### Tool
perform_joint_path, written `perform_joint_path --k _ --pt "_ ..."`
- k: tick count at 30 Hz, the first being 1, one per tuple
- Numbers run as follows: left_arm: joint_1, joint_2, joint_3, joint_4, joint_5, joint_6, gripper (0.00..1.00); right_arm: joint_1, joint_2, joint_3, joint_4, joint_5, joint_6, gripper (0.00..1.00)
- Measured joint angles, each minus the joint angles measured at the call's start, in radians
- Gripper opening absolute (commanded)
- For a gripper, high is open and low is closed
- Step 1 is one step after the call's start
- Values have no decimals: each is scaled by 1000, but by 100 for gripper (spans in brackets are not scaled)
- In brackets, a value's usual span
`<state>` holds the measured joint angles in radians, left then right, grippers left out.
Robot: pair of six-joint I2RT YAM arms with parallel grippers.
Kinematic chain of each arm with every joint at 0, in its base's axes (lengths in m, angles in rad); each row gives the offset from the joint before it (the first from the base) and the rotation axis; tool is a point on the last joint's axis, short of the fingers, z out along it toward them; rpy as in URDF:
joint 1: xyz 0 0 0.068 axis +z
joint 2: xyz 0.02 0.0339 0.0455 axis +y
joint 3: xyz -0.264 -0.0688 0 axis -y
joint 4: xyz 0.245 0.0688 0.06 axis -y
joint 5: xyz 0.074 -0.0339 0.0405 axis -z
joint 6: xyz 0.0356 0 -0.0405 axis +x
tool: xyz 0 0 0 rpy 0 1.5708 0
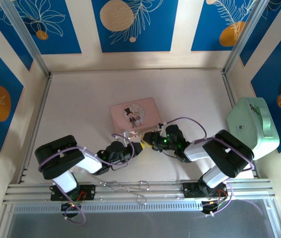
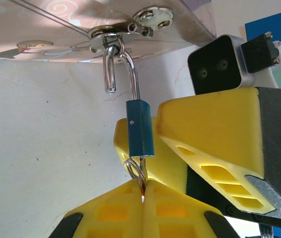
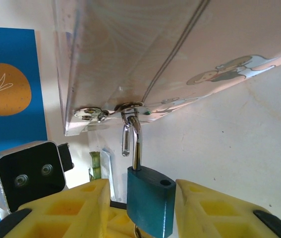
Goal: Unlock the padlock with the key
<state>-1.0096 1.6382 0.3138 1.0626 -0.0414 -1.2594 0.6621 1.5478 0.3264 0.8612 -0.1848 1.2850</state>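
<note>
The padlock (image 3: 150,206), blue-teal, hangs by its thin silver shackle (image 3: 136,144) from the hasp (image 3: 130,108) on the pink box (image 1: 135,115). The shackle stands open, its free end out of the body. My right gripper (image 3: 141,184) is open, with one yellow finger on each side of the padlock's body. A gap shows on the left side; the right finger is at or very near the body. The key (image 2: 142,171) sits in the bottom of the padlock (image 2: 140,128), its ring (image 2: 133,168) beside it. My left gripper (image 2: 143,187) is shut on the key.
Both grippers meet just in front of the pink box's near edge (image 1: 147,141). A mint-green case (image 1: 253,126) stands against the right wall. A looped, scissor-like metal tool (image 1: 125,186) lies on the rail between the arm bases.
</note>
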Motion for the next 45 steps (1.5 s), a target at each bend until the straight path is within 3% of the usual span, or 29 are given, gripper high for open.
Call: perform_joint_path --k 9,22,25,27,29,34,38,45 --pt "2 -6 0 -5 -3 -7 0 5 41 -8 82 21 -2 34" --pt "2 -33 0 -39 -13 -7 0 26 80 -6 136 39 11 6" --pt "4 -33 0 -44 -14 -10 34 32 83 -5 134 47 13 3" --pt "5 -39 0 -49 -11 0 47 33 86 -1 132 51 13 0" --pt "5 -63 0 -68 -11 12 54 34 86 -1 132 54 14 0" --pt "5 -253 15 -261 -24 73 62 45 86 1 129 73 16 0" --pt "14 -452 103 -533 -70 129 65 61 80 1 110 109 13 0" --pt "134 -644 205 -966 -119 173 63 98 34 6 41 168 1 0"
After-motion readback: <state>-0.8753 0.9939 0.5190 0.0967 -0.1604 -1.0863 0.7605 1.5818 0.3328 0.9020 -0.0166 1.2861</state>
